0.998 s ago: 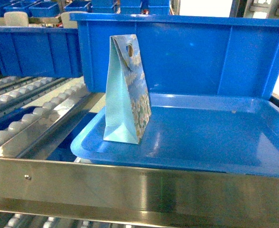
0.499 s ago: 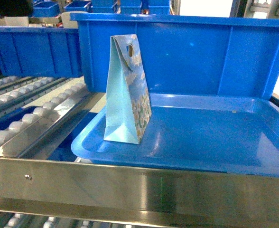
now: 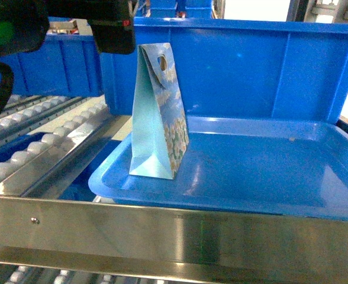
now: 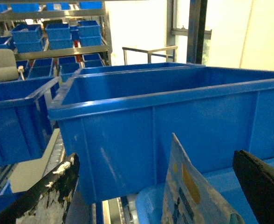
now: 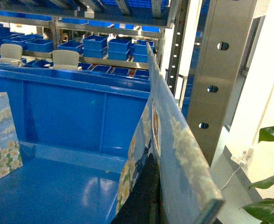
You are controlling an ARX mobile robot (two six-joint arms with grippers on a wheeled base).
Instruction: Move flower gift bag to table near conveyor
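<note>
The right tool is mostly cut off: you see only one dark finger (image 5: 144,196) against a second bag (image 5: 174,140) looming edge-on at the wrist camera, so you cannot tell whether it is pinched. The left tool (image 4: 155,157) is spread wide, touching nothing, with the top of the flower gift bag (image 3: 160,112) between its fingers. That bag stands upright on the blue tray (image 3: 268,171) behind the steel rail (image 3: 174,231), beside the conveyor (image 3: 38,142). A blue bin (image 3: 251,71) stands behind it.

Place: warehouse or logistics hall | signs: steel shelves (image 5: 104,23) full of blue plastic bins (image 4: 30,35) | roller conveyor (image 3: 38,142) | perforated steel uprights (image 5: 216,79)
</note>
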